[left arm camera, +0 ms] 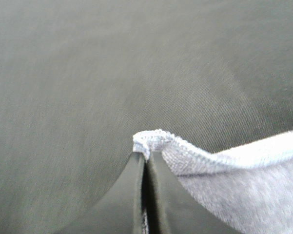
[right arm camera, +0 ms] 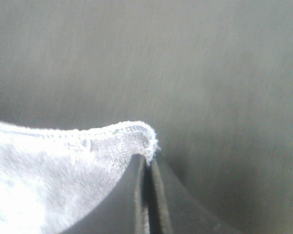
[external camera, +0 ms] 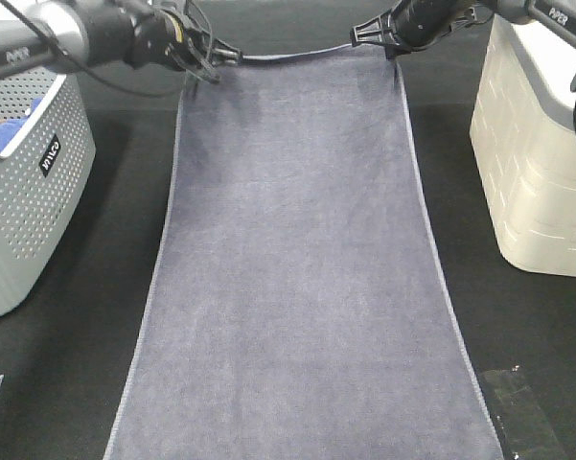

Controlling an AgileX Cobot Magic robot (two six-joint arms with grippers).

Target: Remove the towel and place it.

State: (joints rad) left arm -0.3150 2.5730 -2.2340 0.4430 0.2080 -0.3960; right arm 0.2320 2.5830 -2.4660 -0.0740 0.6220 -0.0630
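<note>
I read "PiPER" on the right arm at 1 o'clock; the label on the grey perforated basket at 9 o'clock is too blurred to read. A cream bin stands at 3 o'clock. The towel lies stretched from 12 to 6 o'clock over the black table. Left gripper and right gripper each pinch 1 far corner, jaws fully closed.

text | left arm — "PiPER"; right arm — "PiPER"; basket label — unreadable
</note>
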